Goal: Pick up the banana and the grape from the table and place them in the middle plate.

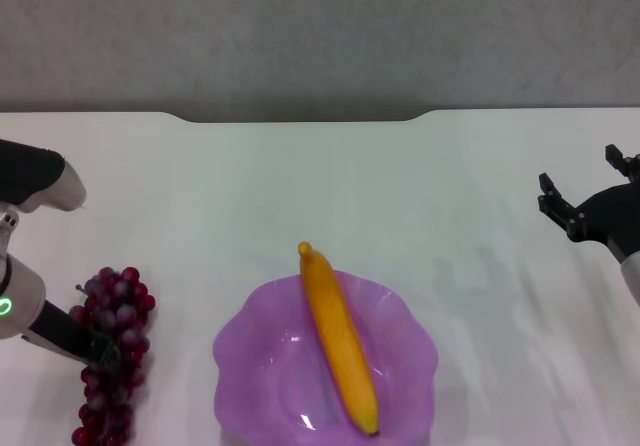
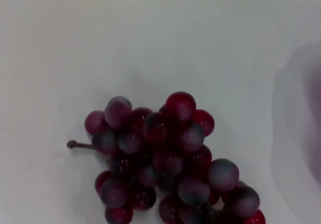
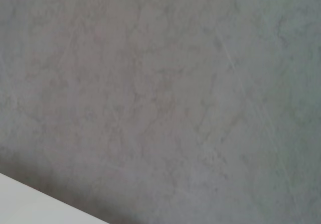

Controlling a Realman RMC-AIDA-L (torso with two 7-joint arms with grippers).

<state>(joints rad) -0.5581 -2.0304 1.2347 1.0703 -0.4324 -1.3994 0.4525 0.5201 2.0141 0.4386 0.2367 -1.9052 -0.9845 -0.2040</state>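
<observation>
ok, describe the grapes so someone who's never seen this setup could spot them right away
Start at the purple plate near the front middle of the white table, with the banana lying across it. Look to the robot's left of the plate: the grapes lie there on the bare table, with the left gripper down at the bunch. They are the only dark red-purple cluster of small round fruit.

Soft, even light is being spread over the table (image 1: 300, 186) from above.

Only faint shadows are being cast beside the grape (image 2: 165, 158), whose near berries are being rendered soft and out of focus. A small glare spot is being reflected inside the middle plate (image 1: 250, 366). The plate's edge near the grape is being blurred into haze.
</observation>
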